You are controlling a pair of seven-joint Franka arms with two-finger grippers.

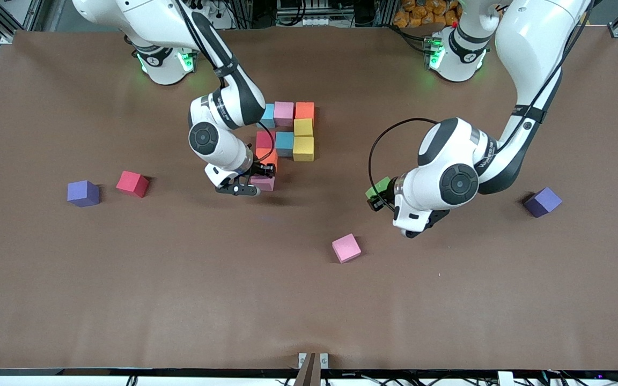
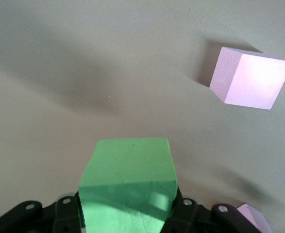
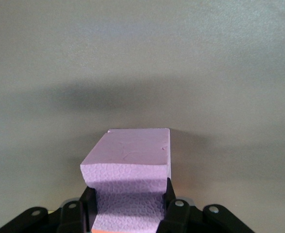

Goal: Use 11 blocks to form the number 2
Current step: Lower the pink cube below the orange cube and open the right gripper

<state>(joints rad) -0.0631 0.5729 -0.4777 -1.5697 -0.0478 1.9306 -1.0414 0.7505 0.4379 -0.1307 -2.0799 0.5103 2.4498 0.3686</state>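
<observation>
Front view shows the number 2 [image 1: 287,134] partly built near the table's [image 1: 126,300] middle, toward the robots' bases: a top row of blue, pink and orange cubes, two yellow cubes running down from the orange one, a blue and a red cube completing the middle row, and an orange cube [image 1: 269,155] under the red one.

At about six o'clock from that orange cube, the right hand [image 1: 255,182] is closed on a pink block [image 1: 264,183]. It sits low, just below the orange cube, which fits placing the lower corner of the digit. The right wrist view shows the same pink block pinched between the fingers, with a sliver of orange beneath it. The forearm reaches down from the base with the wrist bent over the figure.

The left hand [image 1: 380,197] is closed on the green block [image 1: 377,187], held above the table at roughly four o'clock from the digit, probably waiting its turn for the bottom row. The elbow is folded and the wrist turned sideways.

A loose pink block [image 1: 346,247] lies at five o'clock from the digit, nearer the front camera; a red block [image 1: 132,184] lies at eight o'clock. Two purple cubes [image 1: 83,193] sit toward the table's ends.
</observation>
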